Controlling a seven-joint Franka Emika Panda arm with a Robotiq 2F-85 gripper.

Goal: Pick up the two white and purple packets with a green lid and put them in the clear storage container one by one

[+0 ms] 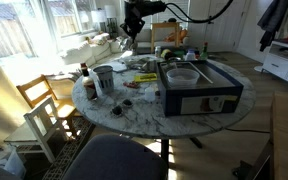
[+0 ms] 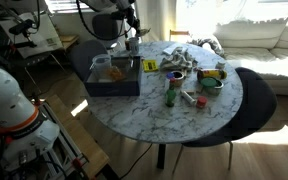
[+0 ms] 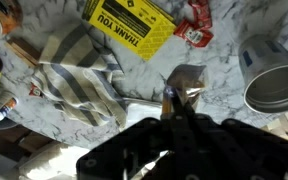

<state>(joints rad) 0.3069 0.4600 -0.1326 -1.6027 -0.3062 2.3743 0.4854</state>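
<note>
The marble table [image 2: 184,125] is carrying a storage container [image 2: 112,76], a yellow card [image 3: 129,25] (reading "THANK YOU"), a striped cloth [image 3: 79,78] and a bottle [image 2: 170,93].

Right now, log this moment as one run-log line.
tool: over marble table | beside: striped cloth, yellow THANK YOU card | grip: holding a small object | storage container: apart from tool

Striped cloth [image 3: 79,80], yellow card [image 3: 129,25] and metal tin [image 3: 279,85] are crowding the marble under the gripper [image 3: 174,102]. Dark box [image 1: 199,92] is hogging one side, and the table [image 1: 134,115] edge is sitting open.
</note>
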